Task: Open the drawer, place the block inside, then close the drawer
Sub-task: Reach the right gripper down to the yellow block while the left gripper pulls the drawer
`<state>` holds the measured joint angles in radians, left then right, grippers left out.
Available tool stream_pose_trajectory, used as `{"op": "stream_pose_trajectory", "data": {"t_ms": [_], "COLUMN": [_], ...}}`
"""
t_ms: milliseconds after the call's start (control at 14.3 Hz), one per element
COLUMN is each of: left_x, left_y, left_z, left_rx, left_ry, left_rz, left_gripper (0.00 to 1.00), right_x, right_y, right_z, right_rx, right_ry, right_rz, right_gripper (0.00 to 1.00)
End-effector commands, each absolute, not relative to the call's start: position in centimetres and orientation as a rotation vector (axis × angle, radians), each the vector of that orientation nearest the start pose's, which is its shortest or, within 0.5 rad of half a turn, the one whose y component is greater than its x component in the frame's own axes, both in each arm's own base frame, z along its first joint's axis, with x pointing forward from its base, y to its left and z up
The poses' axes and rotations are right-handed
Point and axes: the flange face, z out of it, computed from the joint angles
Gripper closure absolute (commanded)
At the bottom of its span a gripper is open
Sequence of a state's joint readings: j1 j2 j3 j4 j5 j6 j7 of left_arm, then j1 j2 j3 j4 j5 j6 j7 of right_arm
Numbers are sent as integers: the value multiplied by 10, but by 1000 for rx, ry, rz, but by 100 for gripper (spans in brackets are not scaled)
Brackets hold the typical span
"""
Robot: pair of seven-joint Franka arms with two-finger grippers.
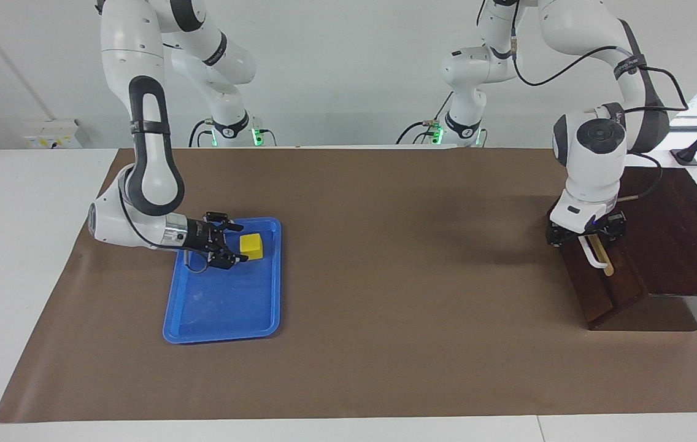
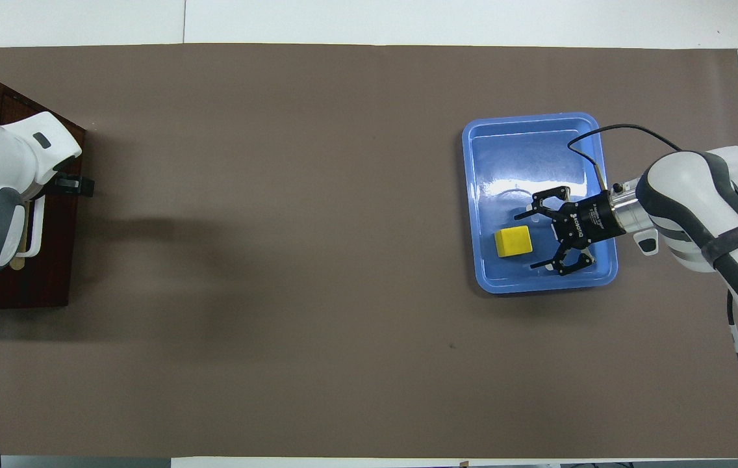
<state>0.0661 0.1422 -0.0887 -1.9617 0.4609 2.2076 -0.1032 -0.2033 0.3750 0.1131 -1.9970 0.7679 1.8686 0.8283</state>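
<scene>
The right gripper (image 1: 237, 243) is low inside the blue tray (image 1: 213, 319), its two fingers spread wide apart and pointed at a slant down toward the block (image 1: 251, 246), which sits just beside the fingertips, not yet between them and not touched. In the overhead view the same gripper (image 2: 533, 238) slants down over the tray (image 2: 525, 133), with the block (image 2: 514, 242) resting on the tray floor in the part nearer to the robots. The right arm reaches in low from the right arm's end of the table, its forearm bent down over the brown mat (image 1: 385, 245). The left gripper (image 1: 588, 238) is down at the top of the drawer (image 1: 600, 294) front, at the white bar handle (image 1: 594, 256), with its fingers wide apart, not closed on the handle. The drawer front sits flush with the dark wooden box (image 1: 680, 245), so the drawer looks closed. The box stands at the left arm's end of the table, well apart from the tray and block. In the overhead view the left wrist covers most of the drawer (image 2: 50, 260).
</scene>
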Motion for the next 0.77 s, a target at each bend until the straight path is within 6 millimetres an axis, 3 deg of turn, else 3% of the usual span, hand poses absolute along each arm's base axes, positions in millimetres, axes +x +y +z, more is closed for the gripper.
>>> {"op": "stream_pose_trajectory", "data": {"t_ms": [0,70,210,350,491,561,701], "left_x": [586,585,584,583,584,585,582], "left_y": [0,0,-3,-7,-10,-24,-78], "left_z": [394,392,388,386,382,385,385], "left_rx": [-2766,-2767,-2766,-2764,-2764,-2766,-2786], "left_ry": [203,208,216,231,237,244,186], "left_rz": [-208,-203,-193,-188,-190,-214,-266], "left_gripper": [0,0,0,0,0,0,0], "right_x": [556,557,557,557,557,557,561], "right_y": [8,8,8,8,8,8,6], "right_z": [263,263,263,263,264,263,266], "right_rx": [-1950,-1945,-1945,-1946,-1946,-1945,-1946], "right_ry": [1536,1537,1537,1536,1534,1535,1532], "right_rz": [894,892,892,892,887,889,880], "right_gripper": [0,2,22,66,100,100,100]}}
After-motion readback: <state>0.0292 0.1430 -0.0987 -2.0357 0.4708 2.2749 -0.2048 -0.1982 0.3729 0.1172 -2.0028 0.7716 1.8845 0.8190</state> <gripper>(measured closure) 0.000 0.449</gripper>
